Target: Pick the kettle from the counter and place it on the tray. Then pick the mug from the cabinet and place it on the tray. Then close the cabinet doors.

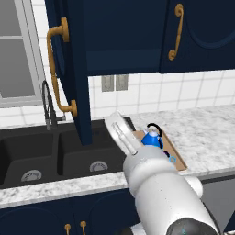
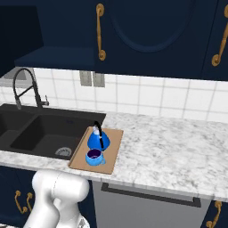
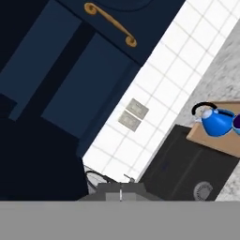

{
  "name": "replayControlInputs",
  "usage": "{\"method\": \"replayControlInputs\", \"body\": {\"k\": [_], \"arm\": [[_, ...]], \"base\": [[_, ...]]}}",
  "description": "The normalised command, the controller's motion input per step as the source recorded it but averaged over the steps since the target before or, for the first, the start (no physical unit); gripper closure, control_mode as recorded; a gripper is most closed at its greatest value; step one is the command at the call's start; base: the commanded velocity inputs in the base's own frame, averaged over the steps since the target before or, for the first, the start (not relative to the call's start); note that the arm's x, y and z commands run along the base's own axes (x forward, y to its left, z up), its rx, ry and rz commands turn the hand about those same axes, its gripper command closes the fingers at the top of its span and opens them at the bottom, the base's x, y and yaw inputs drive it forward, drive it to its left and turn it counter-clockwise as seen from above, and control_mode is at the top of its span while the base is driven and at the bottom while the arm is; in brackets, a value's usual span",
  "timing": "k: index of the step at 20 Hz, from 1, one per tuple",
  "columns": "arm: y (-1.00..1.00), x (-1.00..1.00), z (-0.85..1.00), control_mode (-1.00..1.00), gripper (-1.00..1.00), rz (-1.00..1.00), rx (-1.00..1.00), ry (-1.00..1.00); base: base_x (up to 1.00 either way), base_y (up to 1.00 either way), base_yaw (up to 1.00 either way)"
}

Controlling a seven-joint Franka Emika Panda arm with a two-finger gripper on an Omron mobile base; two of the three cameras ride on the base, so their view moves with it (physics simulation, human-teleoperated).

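With the kettle (image 2: 98, 139) and mug (image 2: 94, 157) both sitting on the tray (image 2: 112, 151), the gripper (image 3: 121, 193), fingers pressed together and empty, faces the open cabinet door (image 1: 69, 69) swung out over the sink (image 1: 41, 151), its handle (image 1: 57, 69) running vertically.

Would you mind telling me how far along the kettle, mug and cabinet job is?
Done: the kettle and the mug both stand on the tray beside the sink. In hand: nothing; the hand is shut and empty, below the open cabinet. Left: close the cabinet doors; the left door juts out open, and the shelf shows.
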Motion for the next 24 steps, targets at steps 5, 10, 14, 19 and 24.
{"method": "replayControlInputs", "body": {"k": [5, 10, 14, 19, 24], "arm": [[0.75, -0.15, -0.41, -1.0, 1.0, -0.02, 0.0, -0.17], [0.98, 0.43, -0.42, -1.0, 1.0, -0.1, 0.0, -0.1], [1.0, 0.58, -0.36, -1.0, 1.0, -0.11, 0.0, -0.08], [0.94, 0.82, -0.14, -1.0, 1.0, -0.18, 0.01, -0.1], [0.59, 0.92, 0.0, -1.0, 1.0, -0.23, 0.07, -0.14]], "base": [[0.0, 0.0, 0.0], [0.0, 0.0, 0.0], [0.0, 0.0, 0.0], [0.0, 0.0, 0.0], [0.0, 0.0, 0.0]]}}
